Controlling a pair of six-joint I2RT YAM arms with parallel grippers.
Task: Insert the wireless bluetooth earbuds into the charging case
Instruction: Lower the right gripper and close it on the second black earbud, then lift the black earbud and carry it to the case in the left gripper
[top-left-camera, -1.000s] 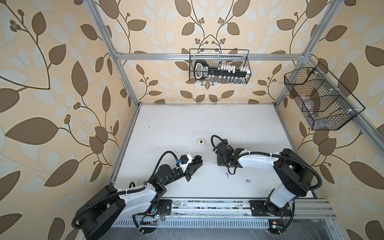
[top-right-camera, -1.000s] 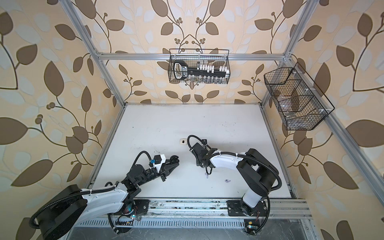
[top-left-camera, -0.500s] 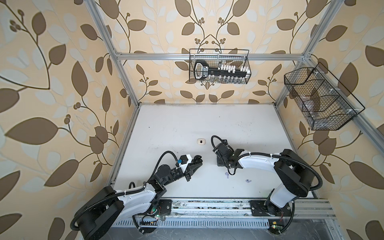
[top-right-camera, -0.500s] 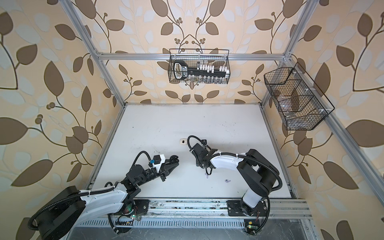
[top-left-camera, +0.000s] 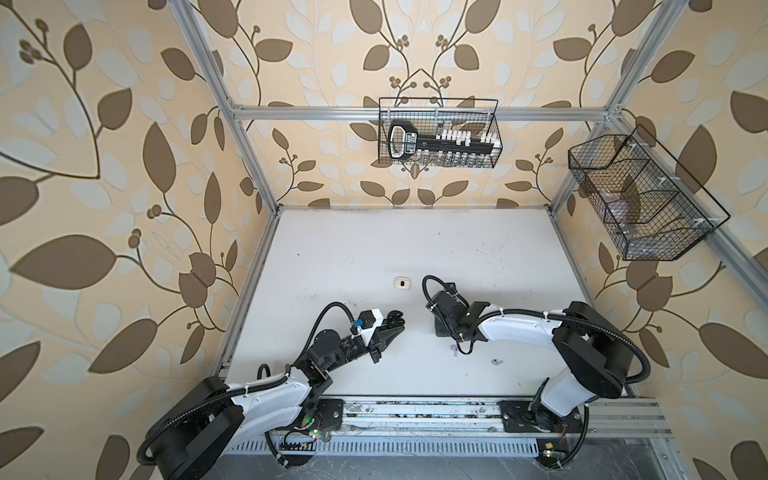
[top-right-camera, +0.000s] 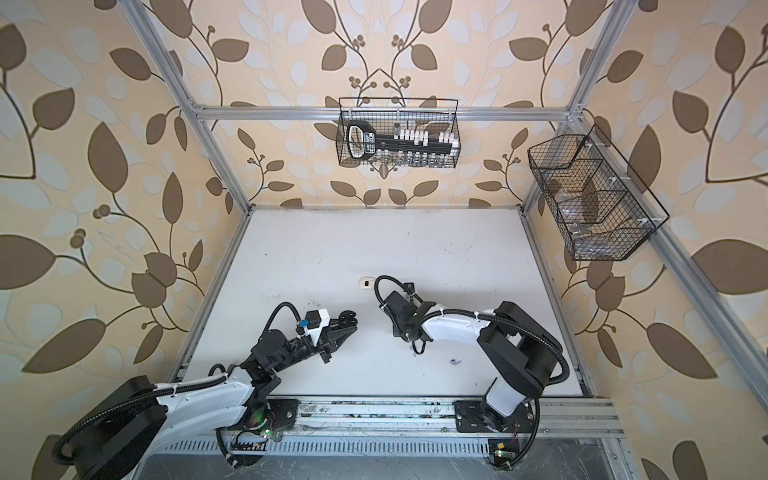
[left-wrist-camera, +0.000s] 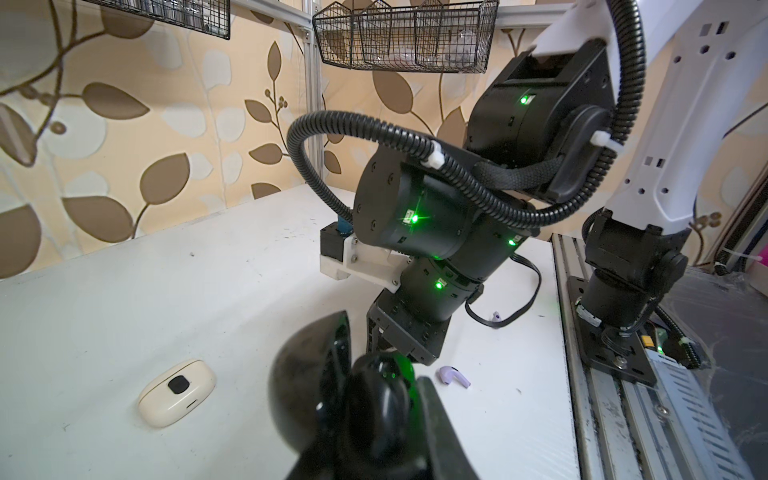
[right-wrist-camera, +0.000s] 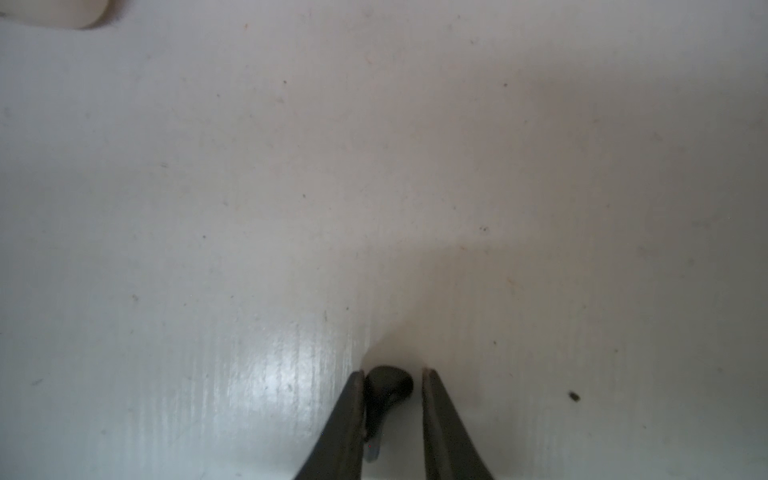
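My left gripper (top-left-camera: 392, 326) (left-wrist-camera: 384, 399) is shut on a black charging case (top-left-camera: 395, 319) (left-wrist-camera: 307, 382) with its lid open, held above the table. My right gripper (top-left-camera: 440, 330) (right-wrist-camera: 390, 374) points down at the table, its jaws narrowly apart around a black earbud (right-wrist-camera: 386, 386) that lies on the surface. One finger touches the earbud, and a small gap shows at the other. Two lavender earbuds (top-left-camera: 454, 351) (top-left-camera: 497, 362) (left-wrist-camera: 453, 376) lie on the table near the right arm.
A cream charging case (top-left-camera: 402, 283) (top-right-camera: 366, 283) (left-wrist-camera: 176, 392), closed, lies on the white table (top-left-camera: 374, 249) behind both grippers. Wire baskets hang on the back wall (top-left-camera: 438, 133) and the right wall (top-left-camera: 640, 199). The arms' rail (top-left-camera: 415, 409) runs along the table's front edge.
My right gripper's jaws have narrowed around the black earbud. Both arms stay almost where they were, and the left still holds the black case.
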